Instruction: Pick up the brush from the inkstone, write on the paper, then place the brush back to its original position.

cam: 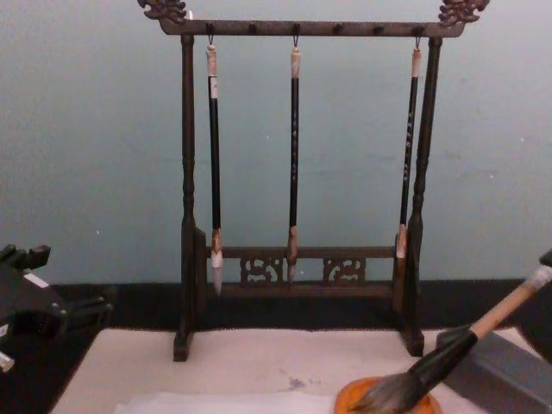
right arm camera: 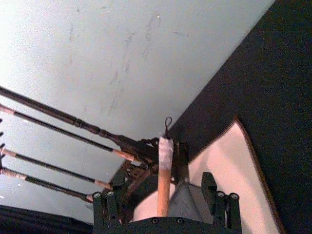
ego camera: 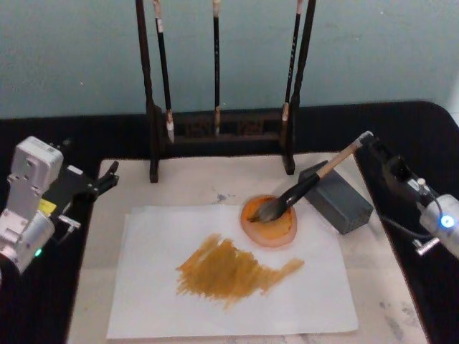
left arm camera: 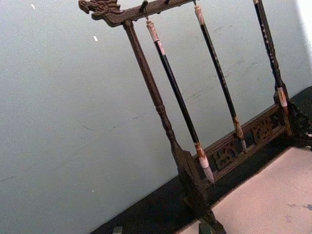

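The main risk lies at the far right, where the right claw (right arm camera: pixel 162 195) stands wide open around the grey-capped end of the brush (ego camera: pixel 319 175). It has a finger on each side of the tan handle with a gap showing on both, so it holds nothing. If the claw draws away crookedly, a finger could clip the cap or its loop. The brush is only propped, its handle leaning on the edge of the grey block (ego camera: pixel 337 204), so a knock would probably pivot or roll it off. The wet head could then drag out of the round orange ink dish (ego camera: pixel 269 242) and smear the paper (ego camera: pixel 158 287). The dish sits across the paper's far edge, so a shove on it would likely tug the thin sheet and crease it.

The brush lies slanted, its bushy grey-brown head down in the dish and its black ferrule just above the rim. The handle rises to the right and away over the block. The paper lies flat on the cream felt mat (ego camera: pixel 179 190) and carries a broad patch of ochre strokes (ego camera: pixel 229 272). Judging by that, the writing looks finished and the brush set back.

The left claw (ego camera: pixel 107 178) is parked at the left edge of the surface, open and empty, well apart from everything.
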